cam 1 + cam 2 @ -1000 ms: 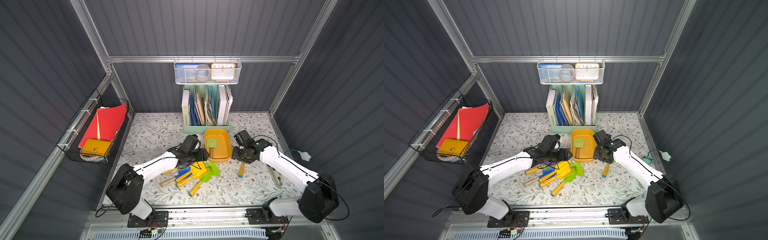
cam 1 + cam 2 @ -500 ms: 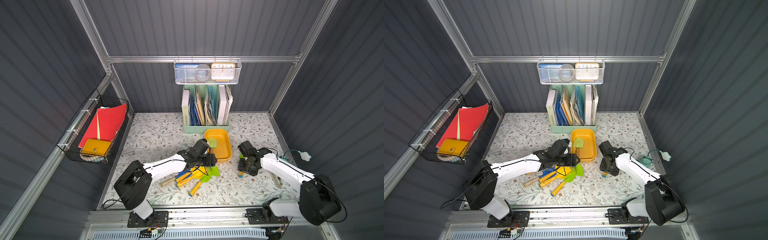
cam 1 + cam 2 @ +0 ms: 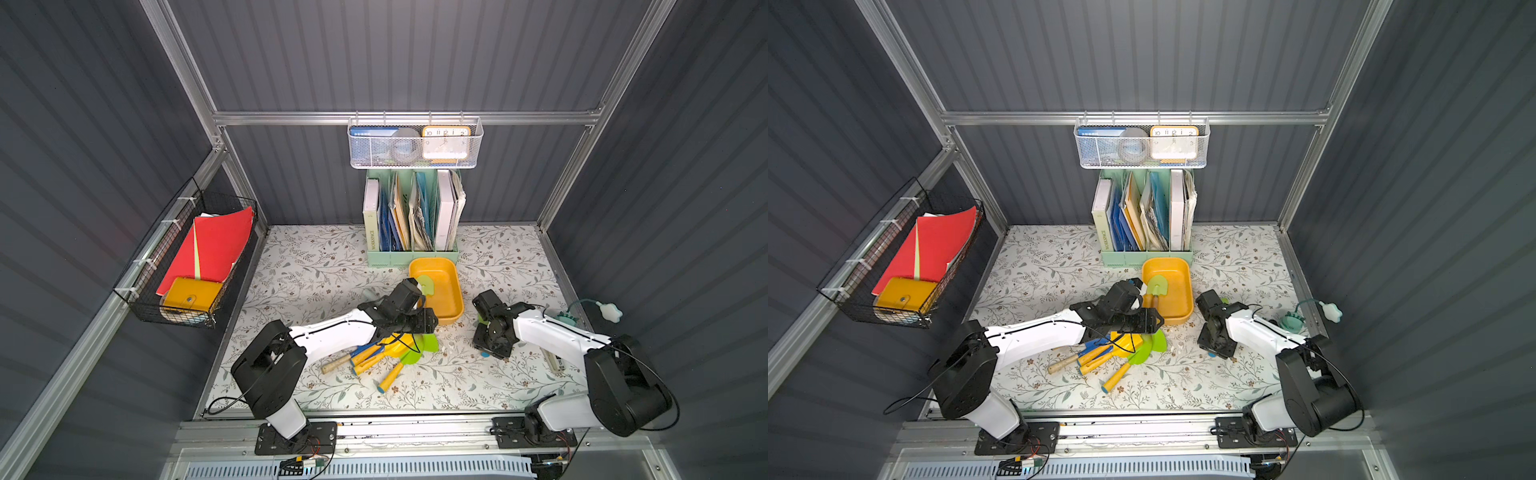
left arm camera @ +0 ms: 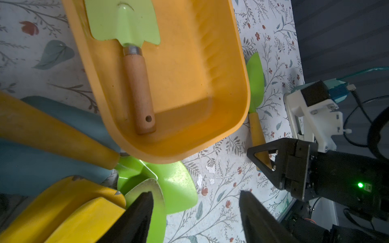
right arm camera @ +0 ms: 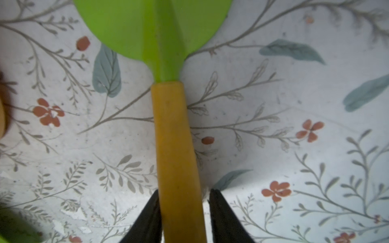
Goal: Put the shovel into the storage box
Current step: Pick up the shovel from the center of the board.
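The floral table (image 3: 316, 266) carries a mint-green file rack (image 3: 411, 258) at the far centre. Just near of the rack is the yellow-orange storage box (image 3: 448, 291), its long side running near to far. One green shovel with a wooden handle (image 4: 136, 84) already lies inside it. A pile of shovels (image 3: 382, 353) sits at the box's near-left corner, and the left gripper (image 4: 194, 192) hangs over that pile, spread wide and holding nothing. The shovel (image 5: 172, 130) that matters now has a green blade and a yellow handle. It lies flat on the table just right of the box and parallel to its right wall, blade far and handle end near. The top views hide most of it under the right arm. The right gripper (image 5: 184, 190) is the nearer hand by a wide margin: it is down over the handle toward its near end, with the jaws set across the handle's width. They stand narrow, one finger (image 5: 151, 210) touching the handle and the other showing a sliver of table beside it, so I judge the grip not yet made. Once it is clamped, the box lies to the shovel's left and somewhat farther away, so a lift and a short carry leftward and away with the axis unchanged should drop it in beside the first.
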